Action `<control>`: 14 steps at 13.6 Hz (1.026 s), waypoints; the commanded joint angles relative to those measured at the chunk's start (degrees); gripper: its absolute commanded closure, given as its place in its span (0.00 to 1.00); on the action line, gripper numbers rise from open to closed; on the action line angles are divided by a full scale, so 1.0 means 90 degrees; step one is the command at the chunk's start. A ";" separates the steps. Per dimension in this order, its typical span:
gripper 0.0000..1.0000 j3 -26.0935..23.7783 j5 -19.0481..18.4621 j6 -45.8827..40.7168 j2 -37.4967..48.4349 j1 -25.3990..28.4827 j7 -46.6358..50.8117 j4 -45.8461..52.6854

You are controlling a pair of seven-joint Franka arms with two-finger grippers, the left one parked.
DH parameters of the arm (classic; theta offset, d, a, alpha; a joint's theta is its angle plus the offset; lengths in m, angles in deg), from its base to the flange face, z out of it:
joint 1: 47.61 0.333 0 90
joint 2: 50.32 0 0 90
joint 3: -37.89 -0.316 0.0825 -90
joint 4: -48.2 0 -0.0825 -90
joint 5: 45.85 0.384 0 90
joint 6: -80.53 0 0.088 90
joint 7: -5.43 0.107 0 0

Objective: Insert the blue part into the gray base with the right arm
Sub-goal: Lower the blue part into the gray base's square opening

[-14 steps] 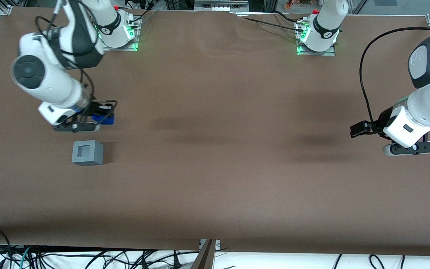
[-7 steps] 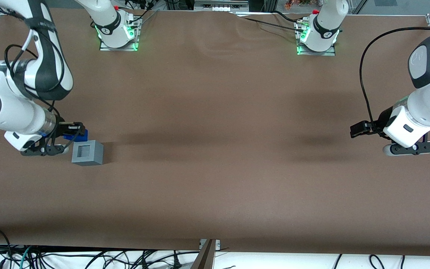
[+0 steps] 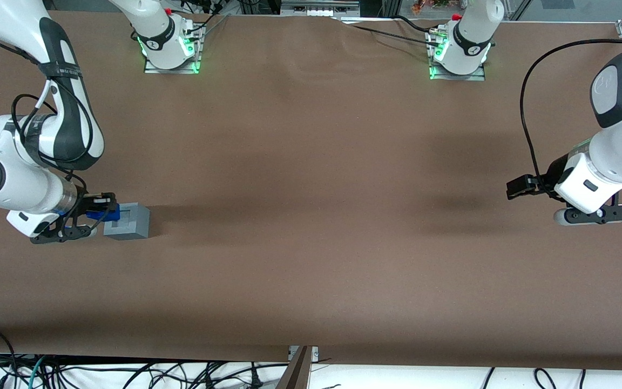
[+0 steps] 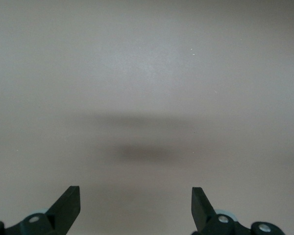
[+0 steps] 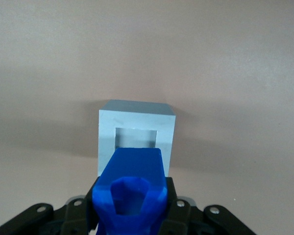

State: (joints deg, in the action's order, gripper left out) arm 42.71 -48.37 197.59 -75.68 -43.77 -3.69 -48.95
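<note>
Right arm [image 3: 30, 162]: it reached down at the working arm's end of the table, with the wrist low over the brown surface.
Gripper [image 3: 107, 207]: it hung just above the edge of the gray base that faces the working arm's end. Its fingers were closed on the blue part, one on each side of it, as the right wrist view showed [image 5: 131, 208].
Blue part [image 3: 110, 212]: it was held in the gripper, above the table, and in the front view it overlapped the upper face of the gray base. In the right wrist view the blue part [image 5: 132, 191] covered the near edge of the square recess. I could not tell if it touched the base.
Gray base [image 3: 132, 221]: it stood upright on the table with the recess turned upward. In the right wrist view the gray base [image 5: 137, 129] had its recess partly open to see.
Table [image 3: 316, 216]: it was covered with a brown sheet.
</note>
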 commanded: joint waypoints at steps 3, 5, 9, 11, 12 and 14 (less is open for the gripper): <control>0.88 -0.0057 -0.0033 0.0274 -0.0072 -0.0036 -0.0070 -0.0124; 0.88 -0.0057 -0.0033 0.0372 -0.0111 -0.0036 -0.0080 -0.0163; 0.88 -0.0067 0.0007 0.0547 -0.0189 -0.0026 -0.0060 -0.0192; 0.88 -0.0067 0.0007 0.0577 -0.0209 -0.0036 -0.0070 -0.0202; 0.88 -0.0067 0.0007 0.0577 -0.0209 -0.0036 -0.0070 -0.0202; 0.88 -0.0067 0.0007 0.0538 -0.0200 -0.0026 -0.0060 -0.0202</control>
State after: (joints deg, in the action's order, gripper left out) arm 42.47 -48.37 202.07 -77.98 -43.73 -3.71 -50.22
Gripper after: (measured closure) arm 0.493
